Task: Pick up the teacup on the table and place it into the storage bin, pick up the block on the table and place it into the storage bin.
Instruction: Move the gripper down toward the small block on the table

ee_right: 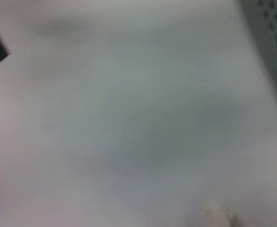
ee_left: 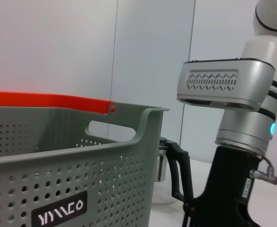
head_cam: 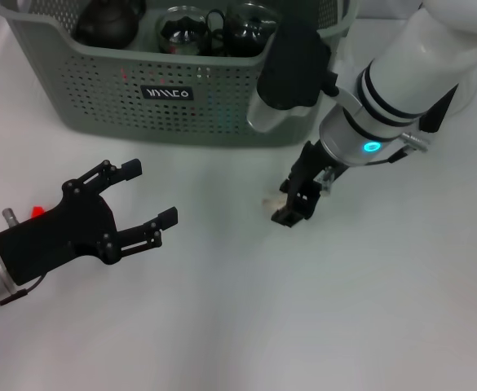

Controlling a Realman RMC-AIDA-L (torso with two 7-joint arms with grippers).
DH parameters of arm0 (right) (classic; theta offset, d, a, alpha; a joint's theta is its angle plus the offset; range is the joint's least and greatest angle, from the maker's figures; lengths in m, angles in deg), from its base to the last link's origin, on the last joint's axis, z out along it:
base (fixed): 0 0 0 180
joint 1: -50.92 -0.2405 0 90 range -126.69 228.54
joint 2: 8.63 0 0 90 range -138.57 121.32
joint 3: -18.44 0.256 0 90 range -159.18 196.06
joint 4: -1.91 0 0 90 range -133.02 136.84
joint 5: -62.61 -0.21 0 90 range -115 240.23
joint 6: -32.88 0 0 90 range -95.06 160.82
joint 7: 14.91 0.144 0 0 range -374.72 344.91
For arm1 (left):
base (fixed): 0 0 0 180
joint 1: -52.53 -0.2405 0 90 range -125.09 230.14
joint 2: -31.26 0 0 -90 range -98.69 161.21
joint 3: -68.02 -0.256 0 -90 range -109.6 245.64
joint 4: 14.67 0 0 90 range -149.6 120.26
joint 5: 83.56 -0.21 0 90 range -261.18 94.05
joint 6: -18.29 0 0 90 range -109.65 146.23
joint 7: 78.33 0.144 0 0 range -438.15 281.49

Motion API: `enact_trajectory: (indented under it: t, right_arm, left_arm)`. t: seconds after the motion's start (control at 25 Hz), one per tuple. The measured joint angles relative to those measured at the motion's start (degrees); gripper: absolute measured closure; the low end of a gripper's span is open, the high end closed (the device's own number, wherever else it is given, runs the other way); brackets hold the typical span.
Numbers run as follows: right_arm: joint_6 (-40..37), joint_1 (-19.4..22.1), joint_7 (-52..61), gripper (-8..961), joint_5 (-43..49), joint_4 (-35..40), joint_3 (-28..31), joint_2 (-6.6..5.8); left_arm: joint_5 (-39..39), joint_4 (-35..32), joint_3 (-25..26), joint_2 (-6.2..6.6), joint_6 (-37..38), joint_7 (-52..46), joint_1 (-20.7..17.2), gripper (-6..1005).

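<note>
The grey-green perforated storage bin (head_cam: 99, 90) stands at the back of the table, and the left wrist view shows its labelled wall (ee_left: 58, 189) close up. Dark and glass teaware lies inside the bin; no teacup shows on the table. A small pale block (head_cam: 271, 199) lies on the table in front of the bin's right end. My right gripper (head_cam: 295, 204) is down at the table right beside the block, touching or nearly touching it. In the right wrist view the block (ee_right: 218, 217) is a pale blur. My left gripper (head_cam: 148, 195) hovers open and holds nothing at the near left.
A glass teapot with a black handle (ee_left: 169, 165) stands just off the bin's right end, behind my right arm (ee_left: 242, 123). White tabletop (head_cam: 344, 326) spreads in front of both grippers.
</note>
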Motion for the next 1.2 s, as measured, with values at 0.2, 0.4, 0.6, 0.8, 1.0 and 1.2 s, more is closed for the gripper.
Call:
enact_trajectory:
  t: [0.2,0.4,0.6,0.8,1.0,1.2]
  right_arm:
    - [-2.00,0.01,0.00,436,-0.01,0.04,0.15,-0.06]
    - [-0.98,0.17,0.17,436,-0.40,0.31,0.28,-0.21]
    - [1.90,0.17,0.57,435,-0.48,0.05,-0.43,0.14]
    - [3.51,0.59,0.59,462,-2.06,-0.01,-1.43,0.31]
    - [4.81,0.79,0.63,496,-2.80,-0.62,-2.60,0.31]
    - [5.31,0.79,0.66,529,-2.89,-0.77,-2.70,0.37]
  left_arm:
    - [0.01,0.00,0.00,0.00,-0.38,0.00,0.00,97]
    - [-0.09,0.08,0.00,0.00,-0.66,0.00,-0.04,97]
    - [-0.12,0.17,0.00,0.00,-0.70,0.00,-0.08,97]
    - [-0.04,0.18,0.01,0.00,-0.70,0.00,-0.10,97]
    - [-0.04,0.18,0.00,0.00,-0.70,0.00,0.02,97]
    - [-0.04,0.25,0.00,0.00,-0.69,0.00,-0.15,97]
